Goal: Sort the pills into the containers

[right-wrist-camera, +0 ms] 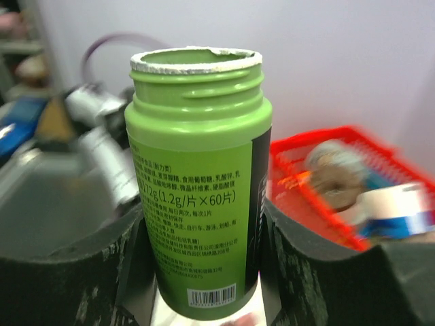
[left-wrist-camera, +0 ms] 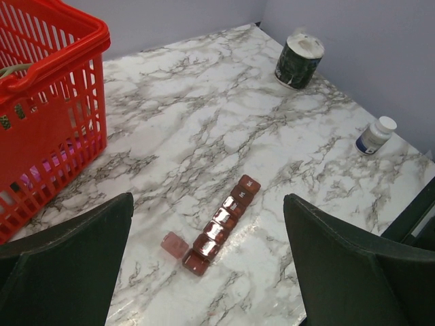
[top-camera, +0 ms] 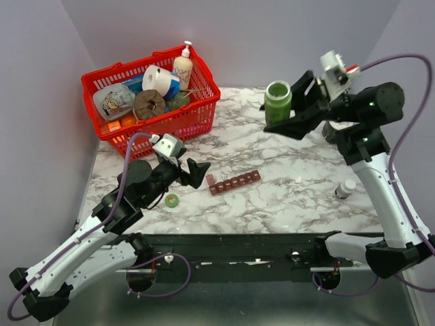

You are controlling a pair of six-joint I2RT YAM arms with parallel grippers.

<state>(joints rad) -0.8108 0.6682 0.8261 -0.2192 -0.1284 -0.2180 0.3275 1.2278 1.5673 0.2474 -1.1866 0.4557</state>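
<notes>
The marble table [top-camera: 292, 197] carries a red basket [top-camera: 109, 75] of odds and ends at its back left corner, well away from the work.

The right gripper [top-camera: 285, 115] is up in the air over the back of the table, jaws clamped on the lower body of a green bottle [top-camera: 277, 100], which stands upright in the grip. The bottle's mouth is open, with a ragged foil edge round the rim. It looks like stiff plastic with a smooth label, light enough to handle but likely slippery, so I'd hold it low and firm as it is held now. I'd tip it slowly, or the pills would come out in a rush. I can't see any pills from here.

The left gripper [top-camera: 194, 173] is well up in the air with its jaws wide apart and nothing between them, just left of the strip [top-camera: 234, 183].

The strip lies flat mid-table, slanted, with one end lid [left-wrist-camera: 175, 244] seemingly flipped open. It looks thin and light and apt to skate on the glossy marble. I'd pinch it across its long sides or pin it down, and go gently on the little lids.

A small white bottle [top-camera: 345, 189] stands near the right arm, and a green cap [top-camera: 172, 200] lies by the left one.
</notes>
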